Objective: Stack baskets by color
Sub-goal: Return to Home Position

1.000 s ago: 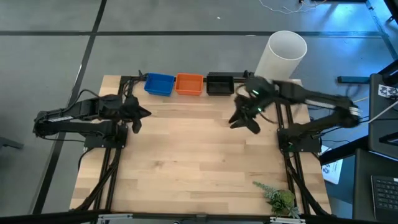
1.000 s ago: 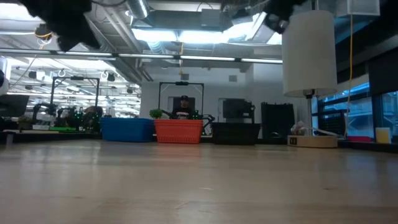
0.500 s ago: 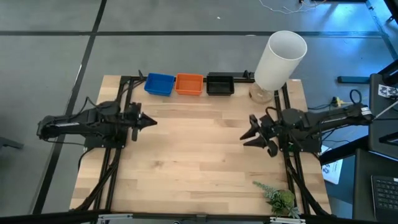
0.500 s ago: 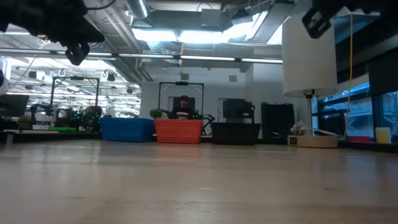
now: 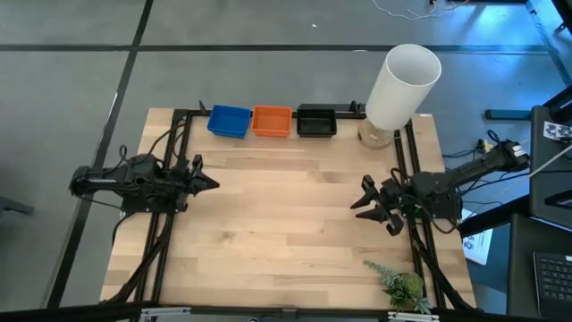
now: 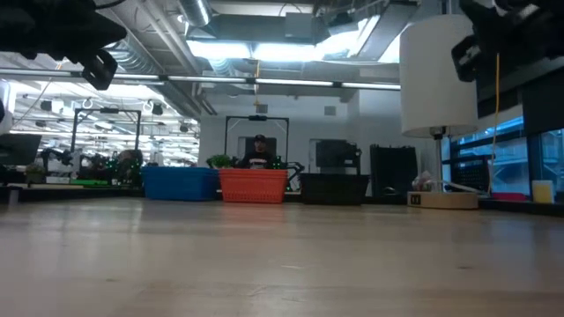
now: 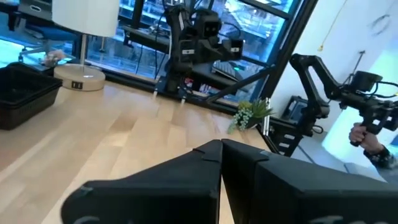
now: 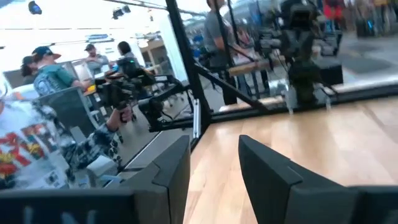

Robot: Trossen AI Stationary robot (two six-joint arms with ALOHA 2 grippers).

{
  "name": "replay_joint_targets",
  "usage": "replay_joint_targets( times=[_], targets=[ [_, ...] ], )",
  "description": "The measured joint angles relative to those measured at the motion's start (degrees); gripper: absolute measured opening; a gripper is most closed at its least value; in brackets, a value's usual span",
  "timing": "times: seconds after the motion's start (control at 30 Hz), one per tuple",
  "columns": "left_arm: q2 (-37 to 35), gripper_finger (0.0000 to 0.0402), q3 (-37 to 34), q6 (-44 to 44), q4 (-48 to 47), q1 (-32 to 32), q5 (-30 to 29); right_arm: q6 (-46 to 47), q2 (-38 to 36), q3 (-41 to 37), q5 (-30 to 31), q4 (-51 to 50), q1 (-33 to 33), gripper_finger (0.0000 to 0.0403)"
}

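The baskets stand in a tight row at the far edge of the table [image 5: 286, 241]. The blue basket [image 5: 229, 121] is toward the left arm's side, the orange basket [image 5: 272, 121] is in the middle, and the black basket [image 5: 315, 120] is nearest the white cylinder [image 5: 404, 80]. Only one footprint of each colour shows; how many are nested in each I cannot count.

The left gripper [image 5: 204, 183] hangs over the table's left edge, well apart from the row. Its fingers are pressed together with only a seam between them, and it grasps nothing. The right gripper [image 5: 368, 204] hangs near the right edge with its fingers partly open, wood showing through the gap, nothing held.

A small dark label [image 7: 78, 85] on the cylinder's round base [image 7: 87, 74] is too small to read. The red and yellow lettering on a person's white shirt [image 8: 22, 146] beyond the table is too blurred to make out. A plant sprig [image 5: 399, 286] lies at the near right corner.
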Motion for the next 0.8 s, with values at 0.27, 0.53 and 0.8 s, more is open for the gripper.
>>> replay_joint_targets(
  times=[0.27, 0.53, 0.8],
  targets=[
    [0.0, 0.0000, 0.0, 0.3, -0.1, -0.4, -1.0, -1.5, -1.9, -7.4, -0.6, 8.4, 1.1, 0.0136],
    [0.0, 0.0000, 0.0, 1.5, -0.4, -0.4, -1.1, -4.4, -4.3, -7.7, -2.8, 3.3, -3.5, 0.0136],
    [0.0, 0.0000, 0.0, 2.2, -0.8, -0.4, -1.1, -2.8, -11.2, -7.7, -11.7, -4.8, -10.9, 0.0136]
  ],
)
